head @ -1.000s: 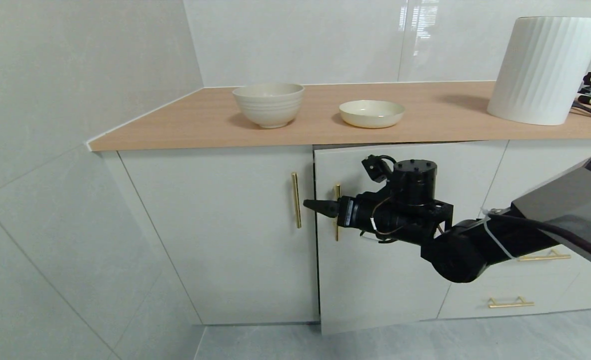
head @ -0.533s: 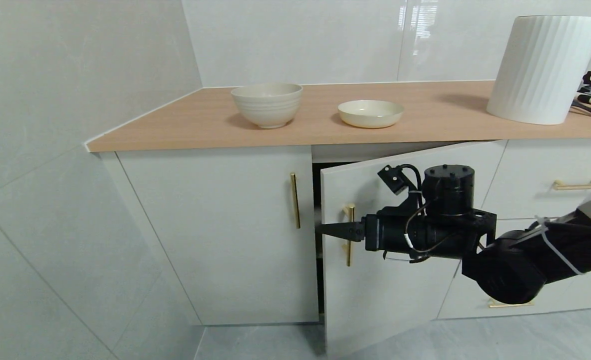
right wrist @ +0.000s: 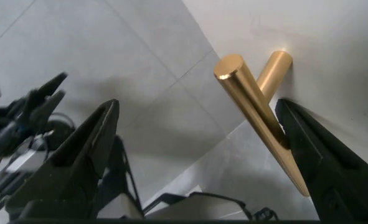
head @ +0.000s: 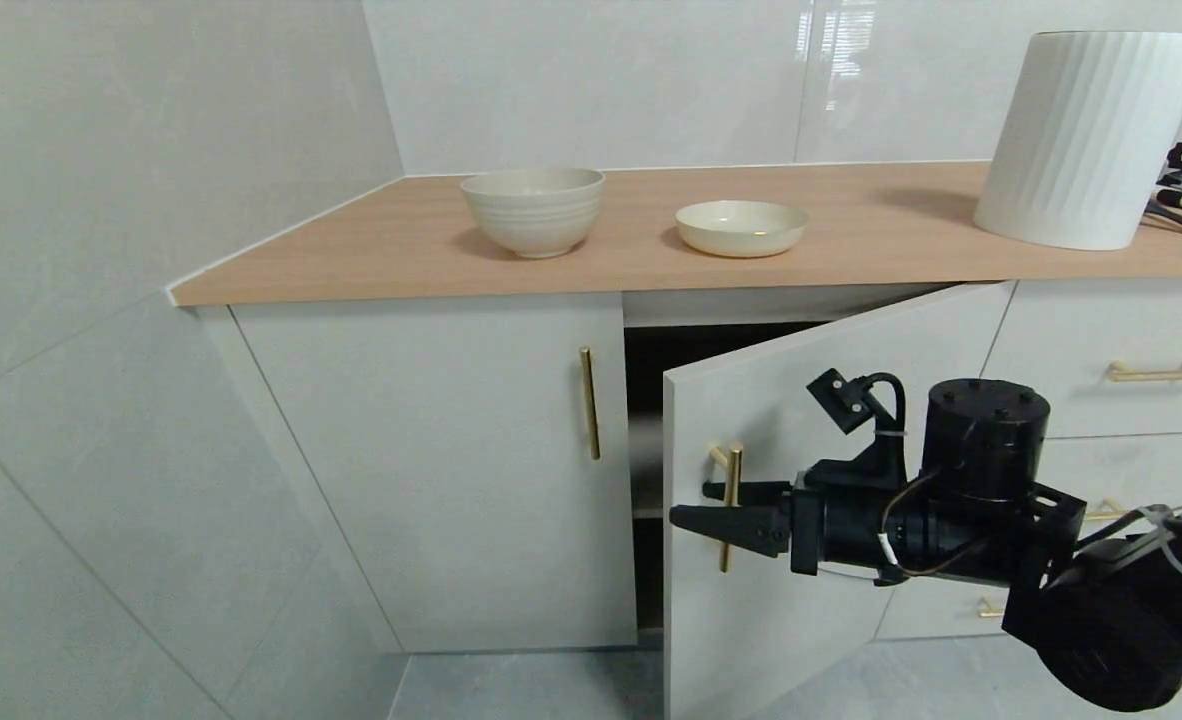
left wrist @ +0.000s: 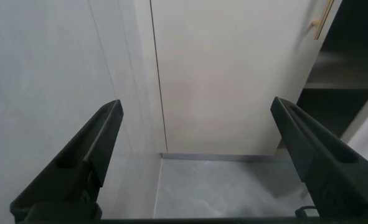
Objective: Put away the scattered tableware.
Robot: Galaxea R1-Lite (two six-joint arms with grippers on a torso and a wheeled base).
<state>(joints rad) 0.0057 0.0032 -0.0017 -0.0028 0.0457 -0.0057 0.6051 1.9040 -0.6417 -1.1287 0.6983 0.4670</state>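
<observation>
The bowl (head: 533,210) and the shallow dish (head: 742,226) sit apart on the desk (head: 371,250), at 12 and 1 o'clock. A white ribbed canister (head: 1091,140) stands at 2 o'clock. Below the dish a cabinet door (head: 751,610) stands partly open and covers most of the dark opening. At 4 o'clock the right tool (head: 693,503) is spread, with the door's brass handle (head: 730,480) between its fingers and touching one. The closed door (head: 431,470) lies at 9 o'clock of the open one. The left tool (left wrist: 196,109), spread and empty, is low beside the closed door, above the floor (left wrist: 221,193).
</observation>
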